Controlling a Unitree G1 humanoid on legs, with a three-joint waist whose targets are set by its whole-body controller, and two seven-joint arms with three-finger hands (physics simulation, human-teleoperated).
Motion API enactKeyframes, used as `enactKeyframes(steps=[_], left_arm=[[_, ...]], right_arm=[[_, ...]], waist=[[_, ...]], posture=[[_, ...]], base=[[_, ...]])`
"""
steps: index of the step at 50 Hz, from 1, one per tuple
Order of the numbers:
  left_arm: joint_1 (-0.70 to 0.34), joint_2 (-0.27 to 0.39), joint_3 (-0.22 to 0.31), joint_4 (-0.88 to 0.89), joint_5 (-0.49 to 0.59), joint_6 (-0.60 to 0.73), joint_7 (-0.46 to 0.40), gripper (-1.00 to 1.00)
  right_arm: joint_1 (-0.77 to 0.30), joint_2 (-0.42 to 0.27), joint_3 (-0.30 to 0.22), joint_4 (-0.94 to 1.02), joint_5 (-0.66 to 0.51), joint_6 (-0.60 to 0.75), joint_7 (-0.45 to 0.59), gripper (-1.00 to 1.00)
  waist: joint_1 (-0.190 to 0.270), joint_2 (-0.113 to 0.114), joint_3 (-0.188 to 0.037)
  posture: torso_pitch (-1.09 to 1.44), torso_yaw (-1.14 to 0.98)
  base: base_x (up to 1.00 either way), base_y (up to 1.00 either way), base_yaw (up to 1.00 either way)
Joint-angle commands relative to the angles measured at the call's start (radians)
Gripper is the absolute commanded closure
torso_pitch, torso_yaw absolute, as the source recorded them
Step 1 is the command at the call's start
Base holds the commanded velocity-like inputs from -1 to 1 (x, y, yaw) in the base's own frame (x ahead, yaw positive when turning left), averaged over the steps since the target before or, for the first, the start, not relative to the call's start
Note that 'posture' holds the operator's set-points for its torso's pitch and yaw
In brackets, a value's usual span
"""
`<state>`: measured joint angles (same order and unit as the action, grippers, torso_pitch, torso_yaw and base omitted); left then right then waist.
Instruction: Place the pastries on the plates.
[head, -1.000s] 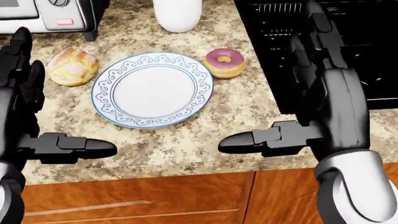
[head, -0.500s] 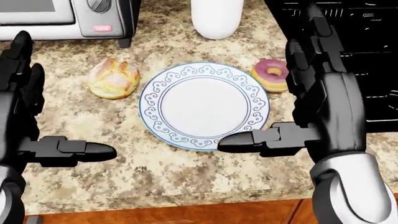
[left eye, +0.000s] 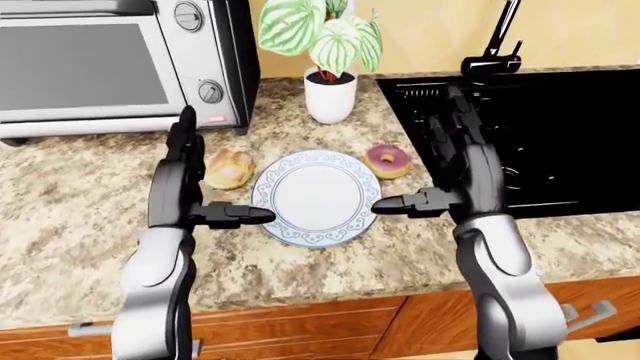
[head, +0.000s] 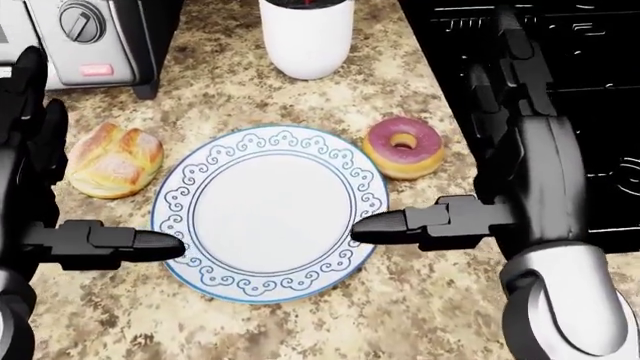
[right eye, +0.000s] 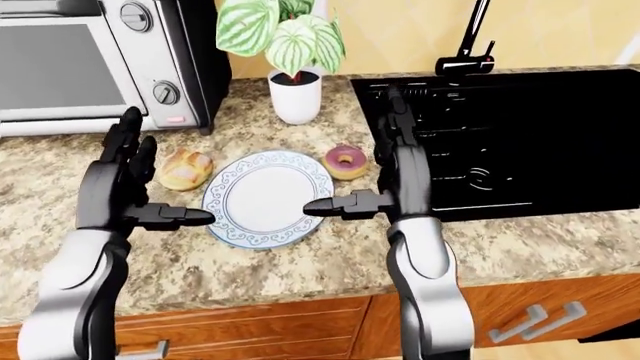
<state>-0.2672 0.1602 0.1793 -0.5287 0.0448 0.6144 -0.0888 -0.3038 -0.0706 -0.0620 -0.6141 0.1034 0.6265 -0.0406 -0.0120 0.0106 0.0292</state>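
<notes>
2 released hands, left hand (head: 60, 217) and right hand (head: 470, 202), flank the empty plate (head: 270, 214); a clumsy reach could knock the donut (head: 403, 147) at 2 o'clock into the sink (left eye: 540, 135).

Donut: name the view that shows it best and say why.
The head view: the donut is large, unblocked, its pink icing and hole clear, lying right of the plate. Both eye views show it whole too, but small, between plate and sink.
</notes>
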Motion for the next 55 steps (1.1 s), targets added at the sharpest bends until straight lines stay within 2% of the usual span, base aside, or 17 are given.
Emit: enactKeyframes(steps=[1,5,12,14,17,20,23,30,36,39,46,55], left_arm=[[-0.024,0.007,0.006,-0.033,0.002,-0.023,0.003,-1.00],[-0.021,0.008,0.008,-0.030,0.002,-0.026,0.002,-1.00],[-0.022,0.015,0.025,-0.052,-0.008,-0.008,0.003,-1.00],[-0.023,0.018,0.026,-0.053,-0.009,-0.005,0.004,-1.00],[-0.026,0.026,0.035,-0.055,-0.011,0.003,0.001,-1.00],[-0.016,0.024,0.039,-0.058,-0.018,-0.004,0.000,-1.00],[-0.006,0.026,0.052,-0.068,-0.031,-0.007,-0.003,-1.00],[0.005,0.027,0.052,-0.077,-0.035,-0.002,-0.002,-1.00],[0.007,0.027,0.054,-0.083,-0.036,0.000,-0.005,-1.00],[-0.004,0.031,0.055,-0.085,-0.038,0.011,-0.006,-1.00],[-0.005,0.032,0.056,-0.085,-0.043,0.010,-0.004,-1.00],[0.008,0.029,0.054,-0.080,-0.037,0.000,-0.006,-1.00]], right_arm=[[-0.037,-0.009,-0.007,-0.043,-0.010,-0.007,0.004,-1.00],[-0.071,-0.032,-0.004,-0.049,-0.048,0.059,0.020,-1.00],[-0.208,-0.083,-0.033,-0.067,-0.084,0.246,0.057,-1.00],[-0.241,-0.117,-0.021,-0.039,-0.119,0.273,0.086,-1.00],[-0.343,-0.149,-0.036,0.032,-0.143,0.320,0.127,-1.00],[-0.424,-0.190,-0.018,0.105,-0.191,0.358,0.179,-1.00],[-0.476,-0.202,-0.017,0.166,-0.238,0.358,0.231,-1.00],[-0.549,-0.249,-0.002,0.337,-0.350,0.282,0.390,-1.00],[-0.631,-0.254,-0.013,0.526,-0.429,0.164,0.488,-1.00],[-0.662,-0.267,0.004,0.626,-0.471,0.083,0.544,-1.00],[-0.708,-0.272,0.006,0.818,-0.557,-0.072,0.632,-1.00],[-0.772,-0.279,-0.002,0.976,-0.627,-0.176,0.706,-1.00]], waist=[[0.000,0.002,-0.027],[0.007,-0.008,-0.031],[0.013,-0.013,-0.033],[0.014,-0.013,-0.032],[0.013,-0.012,-0.030],[0.013,-0.011,-0.028],[0.012,-0.009,-0.025],[0.012,-0.008,-0.021],[0.010,-0.004,-0.020],[0.009,-0.002,-0.020],[0.007,0.001,-0.022],[0.006,0.003,-0.024]], posture=[[0.00,0.00],[0.00,0.00],[0.00,0.00],[0.00,0.00],[0.00,0.00],[0.00,0.00],[0.00,0.00],[0.00,0.00],[0.00,0.00],[0.00,0.00],[0.00,0.00],[0.00,0.00]], base=[[0.00,0.00,0.00],[0.00,0.00,0.00],[0.00,0.00,0.00],[0.00,0.00,0.00],[0.00,0.00,0.00],[0.00,0.00,0.00],[0.00,0.00,0.00],[0.00,0.00,0.00],[0.00,0.00,0.00],[0.00,0.00,0.00],[0.00,0.00,0.00],[0.00,0.00,0.00]])
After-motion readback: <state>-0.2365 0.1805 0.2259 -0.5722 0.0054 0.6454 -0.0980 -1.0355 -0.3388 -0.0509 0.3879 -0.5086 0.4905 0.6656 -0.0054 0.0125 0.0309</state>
